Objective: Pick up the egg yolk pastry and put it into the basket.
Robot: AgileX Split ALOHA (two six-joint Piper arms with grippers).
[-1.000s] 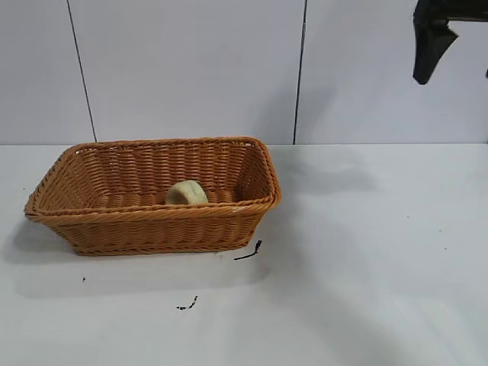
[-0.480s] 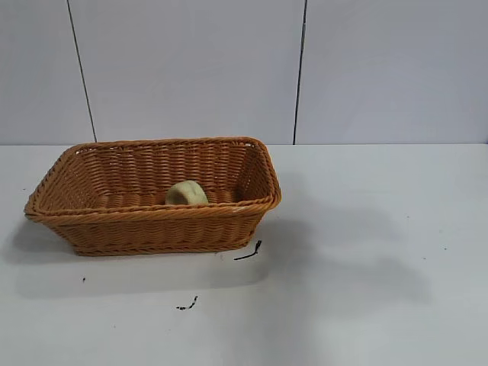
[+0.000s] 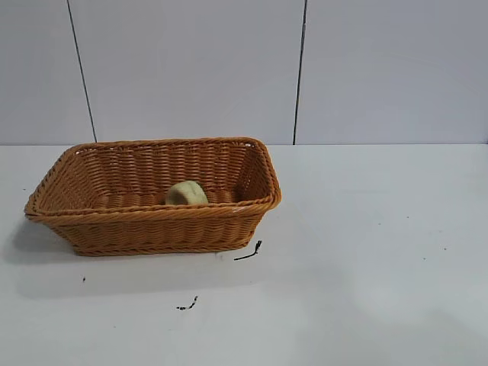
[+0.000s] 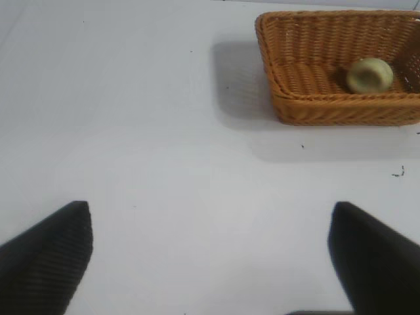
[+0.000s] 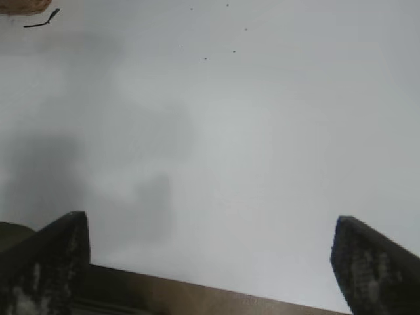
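The right claw stands spread wide with nothing between its two dark fingers, hanging over bare white table; in its own wrist view only a corner of the basket and a short black squiggle show, far off toward eleven o'clock. The left claw is likewise released, its fingers wide apart and holding nothing, above empty tabletop, with the basket well away toward one o'clock in its wrist view.

In the outside view neither arm appears; the orange-brown wicker basket sits on the table at about nine o'clock from the picture's middle, in front of a pale panelled wall. The pastry lies inside the basket on its floor, close behind the near wall and a little toward the three o'clock end, its dented face turned toward the left claw's camera. The black squiggle lies on the table just off the basket's near corner at five o'clock; a smaller dark mark lies farther out toward six.
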